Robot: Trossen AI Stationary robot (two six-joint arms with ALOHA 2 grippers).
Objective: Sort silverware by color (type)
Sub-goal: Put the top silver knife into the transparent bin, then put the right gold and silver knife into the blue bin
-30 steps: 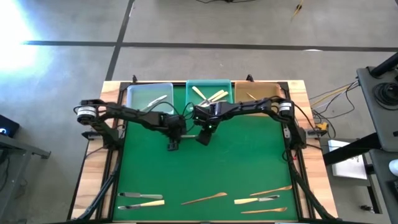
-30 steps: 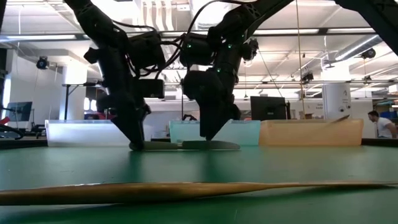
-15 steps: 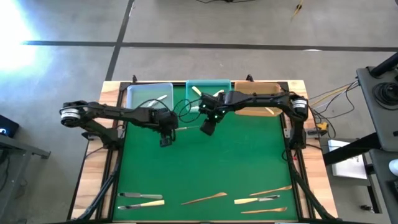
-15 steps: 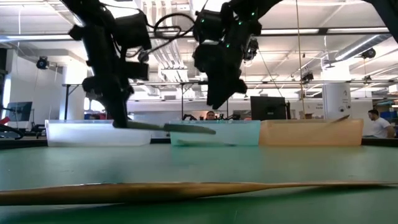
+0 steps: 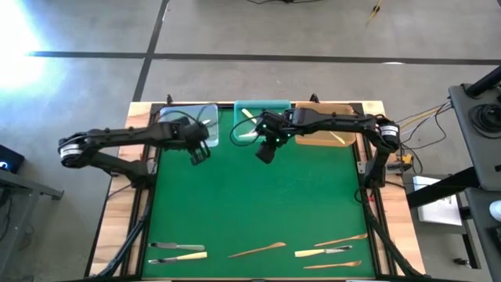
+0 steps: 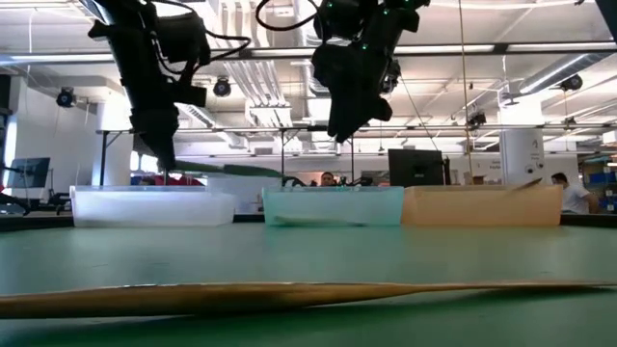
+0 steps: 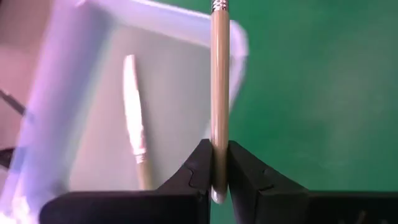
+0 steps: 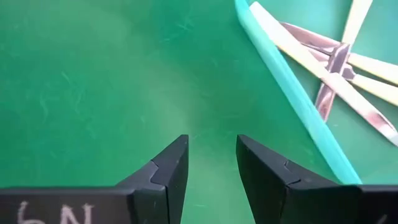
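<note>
We see the left gripper [image 5: 198,153] lift its beige-handled utensil [image 7: 219,93] off the mat toward the clear tray [image 5: 166,119]; the right gripper [image 5: 266,152] rises, empty.

We see uneven, bright overhead light throughout. In the high view a strong white glare [image 5: 17,39] washes out the floor at the upper left, and the green mat [image 5: 258,204] is evenly lit with only faint shadows under the arms. In the low view the ceiling lights [image 6: 260,19] burn out behind the arms, so both arms read as dark silhouettes, and the wooden utensil [image 6: 289,292] nearest the lens is soft and out of focus. In the left wrist view the clear tray [image 7: 124,106] is blurred, its edges smeared with a violet fringe. The right wrist view is sharp, showing fine scratches on the mat.
</note>
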